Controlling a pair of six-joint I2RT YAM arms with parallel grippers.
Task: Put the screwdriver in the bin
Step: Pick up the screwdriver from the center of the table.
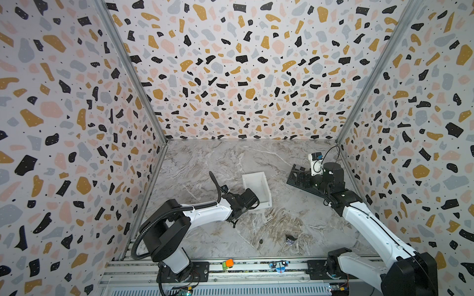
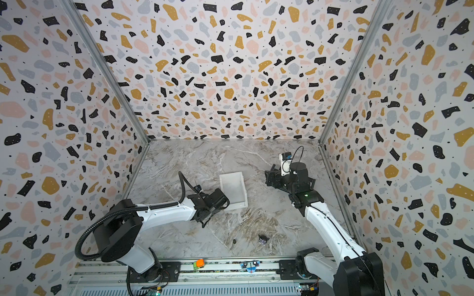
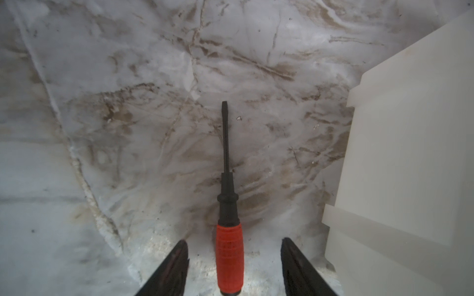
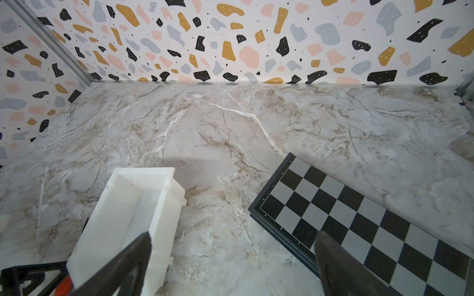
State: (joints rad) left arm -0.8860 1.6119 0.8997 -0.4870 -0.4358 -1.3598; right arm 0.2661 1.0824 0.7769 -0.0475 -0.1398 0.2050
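Grey-tan marble is covering the desk (image 1: 218,159) inside terrazzo-speckled walls (image 1: 230,77). Near the desk's middle the white bin (image 1: 254,179) is standing empty, while the screwdriver (image 3: 226,202) is lying on the desk just beside it, the claw of the left gripper (image 3: 234,241) straddling the red handle, spread and not touching. The right gripper (image 4: 234,232) is hanging spread and empty over the checkered board (image 4: 359,217) near the right edge; in both top views the left gripper is hiding the screwdriver.

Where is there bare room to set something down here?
Bare tabletop lies between the bin and the back wall, and from the bin's near end to the small striped object. Crowded: the left gripper straddling the screwdriver beside the bin; the checkered board under the right arm.
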